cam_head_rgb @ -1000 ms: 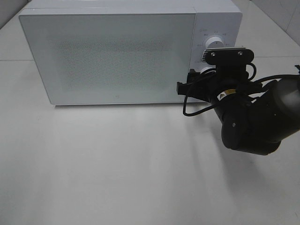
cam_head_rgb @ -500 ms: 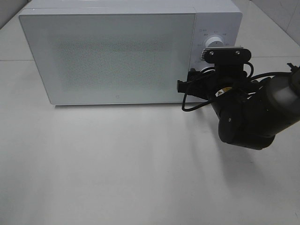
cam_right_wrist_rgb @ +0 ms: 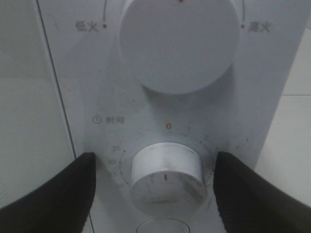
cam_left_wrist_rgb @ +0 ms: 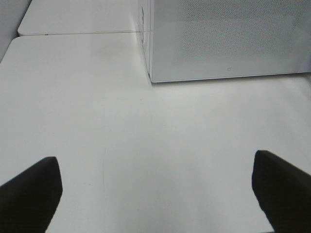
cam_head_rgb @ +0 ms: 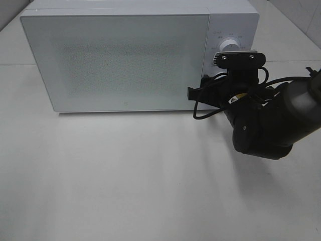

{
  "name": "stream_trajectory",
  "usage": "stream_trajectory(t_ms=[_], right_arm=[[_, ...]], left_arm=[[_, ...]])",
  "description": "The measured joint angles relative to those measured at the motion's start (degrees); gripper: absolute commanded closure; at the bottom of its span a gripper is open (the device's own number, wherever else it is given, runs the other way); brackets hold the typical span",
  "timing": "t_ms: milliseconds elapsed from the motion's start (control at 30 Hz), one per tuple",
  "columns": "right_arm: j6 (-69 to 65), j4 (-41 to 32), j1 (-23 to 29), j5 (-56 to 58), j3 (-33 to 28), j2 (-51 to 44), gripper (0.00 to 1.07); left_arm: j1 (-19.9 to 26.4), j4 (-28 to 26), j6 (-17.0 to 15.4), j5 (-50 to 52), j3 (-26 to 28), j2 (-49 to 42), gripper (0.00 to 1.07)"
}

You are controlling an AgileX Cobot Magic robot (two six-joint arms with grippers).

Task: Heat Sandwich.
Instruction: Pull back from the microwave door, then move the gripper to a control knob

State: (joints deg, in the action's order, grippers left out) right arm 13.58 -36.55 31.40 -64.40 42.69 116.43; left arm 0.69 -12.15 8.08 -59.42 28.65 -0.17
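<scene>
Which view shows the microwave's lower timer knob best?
Right wrist: the lower knob sits close, its red mark clear. In exterior high the right arm largely hides it; left wrist shows only the microwave door.

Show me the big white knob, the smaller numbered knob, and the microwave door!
Big white round knob [cam_right_wrist_rgb: 180, 43]: right wrist view, middle of its flat face.
Smaller white round knob [cam_right_wrist_rgb: 155, 180]: right wrist view, front face near its red mark.
Frosted grey microwave door [cam_head_rgb: 118, 60]: exterior high view, centre of the panel.

White microwave, door shut, on white table; upper knob, lower knob on rt panel.
</scene>
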Motion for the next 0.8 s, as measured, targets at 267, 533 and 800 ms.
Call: stream_trajectory(t_ms=[267,533,800], right_arm=[[0.00,-0.69,0.00,0.17,-0.23,0.00,0.73],[-0.06,-0.74,0.00,-0.52,-0.52,0.00,1.00],[-0.11,-0.57,0.00,-1.09,-0.57,0.23,1.00]], left_arm=[[0.00,0.00,0.00,0.00,0.00,0.00,0.03],[0.00,0.00,0.00,0.00,0.00,0.00,0.03],[0.00,0.00,0.00,0.00,0.00,0.00,0.03]])
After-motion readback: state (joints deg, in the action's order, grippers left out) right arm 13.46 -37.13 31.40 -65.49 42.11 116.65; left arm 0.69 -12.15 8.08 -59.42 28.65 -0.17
